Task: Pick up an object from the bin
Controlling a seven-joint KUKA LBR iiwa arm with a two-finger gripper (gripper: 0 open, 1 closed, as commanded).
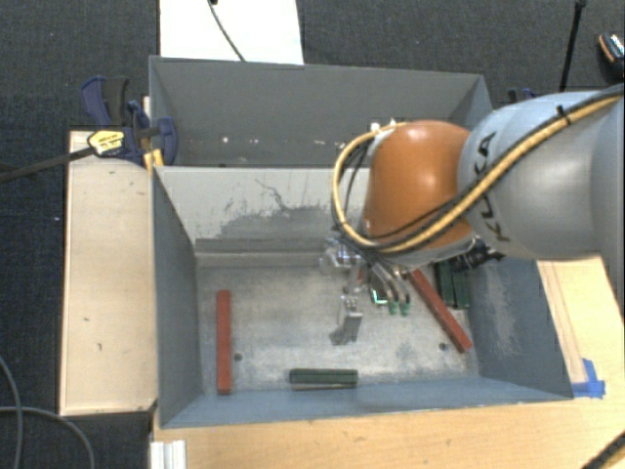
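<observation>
You see the gripper hanging over bare floor near the middle of the bin; how its jaws stand you cannot tell. Nearest lies a dark flat bar, at its 6 o'clock. A red stick lies at its 9 o'clock, and a second red stick at its 3 o'clock.

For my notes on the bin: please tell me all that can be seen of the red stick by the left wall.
The stick is long, thin and straight, dull red, perhaps wood or plastic. It lies flat on the bin floor along the left wall's foot, one end toward the near wall. Nothing touches it: the dark bar and the pincer are apart, to its right.
</observation>
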